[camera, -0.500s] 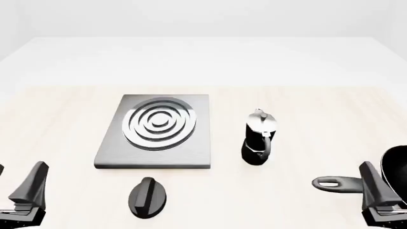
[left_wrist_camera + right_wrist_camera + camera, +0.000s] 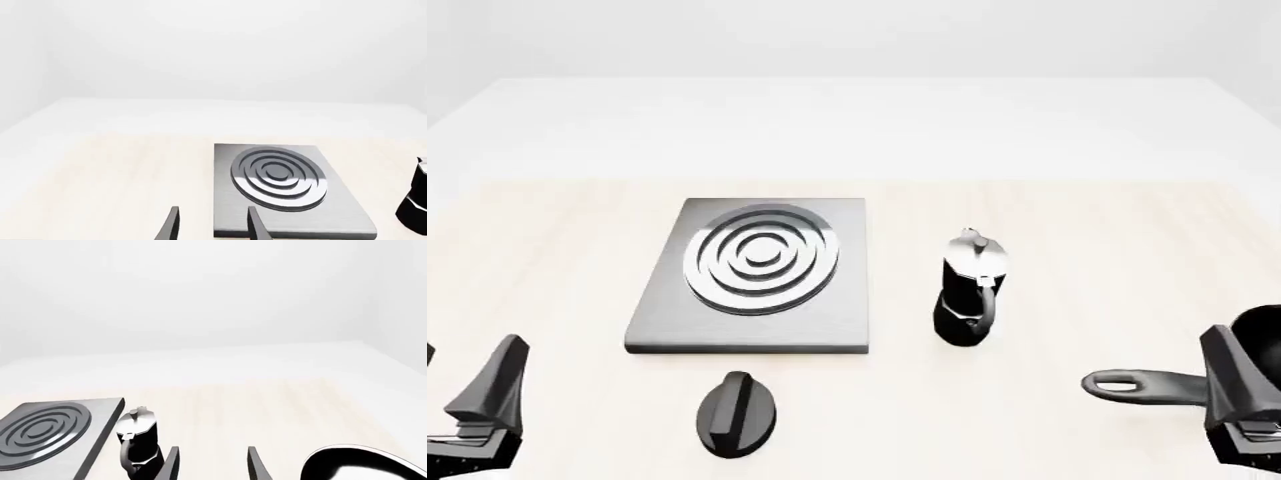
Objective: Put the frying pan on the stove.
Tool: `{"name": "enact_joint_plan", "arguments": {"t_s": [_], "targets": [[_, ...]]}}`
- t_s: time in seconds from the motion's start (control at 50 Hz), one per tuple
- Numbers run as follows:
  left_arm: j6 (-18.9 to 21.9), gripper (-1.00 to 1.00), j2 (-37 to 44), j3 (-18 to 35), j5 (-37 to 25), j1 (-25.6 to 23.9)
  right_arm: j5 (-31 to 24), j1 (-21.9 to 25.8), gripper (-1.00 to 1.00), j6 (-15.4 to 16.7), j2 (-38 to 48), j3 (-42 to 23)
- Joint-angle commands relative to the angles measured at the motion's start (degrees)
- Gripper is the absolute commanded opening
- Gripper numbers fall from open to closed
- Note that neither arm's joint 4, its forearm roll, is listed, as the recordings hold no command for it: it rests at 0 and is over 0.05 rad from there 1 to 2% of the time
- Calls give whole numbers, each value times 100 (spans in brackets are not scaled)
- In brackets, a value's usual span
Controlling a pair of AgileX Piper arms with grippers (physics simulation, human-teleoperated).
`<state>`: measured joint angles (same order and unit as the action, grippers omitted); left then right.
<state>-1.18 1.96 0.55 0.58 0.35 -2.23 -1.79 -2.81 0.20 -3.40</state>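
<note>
Pan (image 2: 1174, 383): round, black, resting on the counter (image 2: 1068, 230) at the near right, well apart from the stove (image 2: 751, 277). In the front view only its long dark grey handle, with a slot-shaped hole at the end, and a sliver of the bowl show; the rest is hidden behind the right hand (image 2: 1244, 400) and cut off by the frame edge. The right wrist view alone shows the glossy, pale-reflecting inside (image 2: 363, 465), itself cut by the frame.

Stove: flat square slab of brushed grey metal, with silver concentric rings in a round burner; it lies bare at centre-left. All three views show it, though the right wrist view cuts off part of it.

Pot (image 2: 972, 290): black and silver, upright, between stove and pan, touching neither. The left wrist view cuts it to a dark edge (image 2: 415, 202).

Knob (image 2: 738, 412): small black oval piece, near the stove's front edge; seen in the front view only.

Right hand: fingers (image 2: 255, 465) spread, nothing between them, beside the pan handle; whether it touches is unclear.

Left hand (image 2: 481, 410): low at the near left, fingers (image 2: 256, 225) spread and empty.

Counter: pale, wood-grained.
</note>
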Motion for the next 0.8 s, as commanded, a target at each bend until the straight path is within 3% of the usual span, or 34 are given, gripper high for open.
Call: {"name": "enact_joint_plan", "arguments": {"t_s": [0.02, 0.18, 0.44, 0.8], "targets": [[-76, 100, -162, 33, -157, 20, -404, 33, 100, -93, -18, -465], [-71, 100, -130, 15, -124, -15, -1058, 184, 100, -228, -19, -1190], [-4, 100, -147, -26, -149, -20, -1901, 406, 100, 43, -19, -2165], [5, 100, -176, -32, -180, -33, -3167, 480, 100, -64, -19, -3525]]}}
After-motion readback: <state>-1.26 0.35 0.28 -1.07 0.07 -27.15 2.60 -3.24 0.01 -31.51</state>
